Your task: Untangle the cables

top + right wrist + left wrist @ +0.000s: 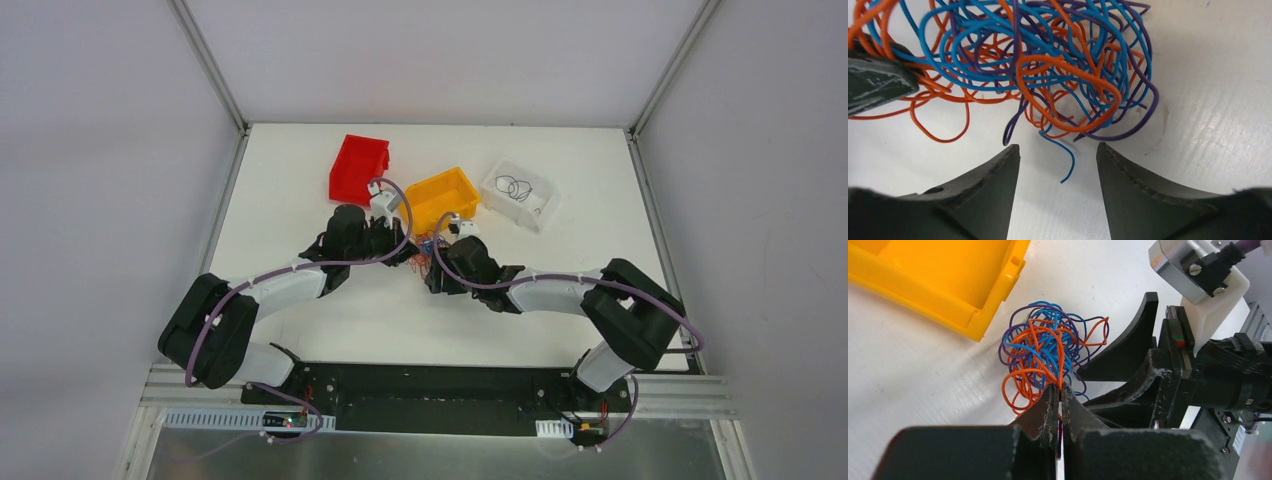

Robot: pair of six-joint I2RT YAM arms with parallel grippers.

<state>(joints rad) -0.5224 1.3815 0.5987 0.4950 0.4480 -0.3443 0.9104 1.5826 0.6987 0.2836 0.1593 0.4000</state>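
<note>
The cables [424, 256] are a knotted ball of thin blue, orange and purple wires [1045, 347] on the white table, just in front of the yellow bin. My left gripper [1060, 388] is shut on a few strands at the ball's near edge. From the other side, my right gripper [1058, 147] stands open right at the tangle [1038, 65]. A loose blue wire end [1068, 165] hangs between its fingers without touching either. Its black fingers [1128, 347] show beside the ball in the left wrist view. The left gripper's fingertip [875, 82] sits at the tangle's left edge.
Behind the tangle stand a red bin [358, 166], a yellow bin [443, 196] and a clear bin [517, 194] holding dark wire loops. The yellow bin's corner [983, 315] is close to the cables. Both arms meet mid-table.
</note>
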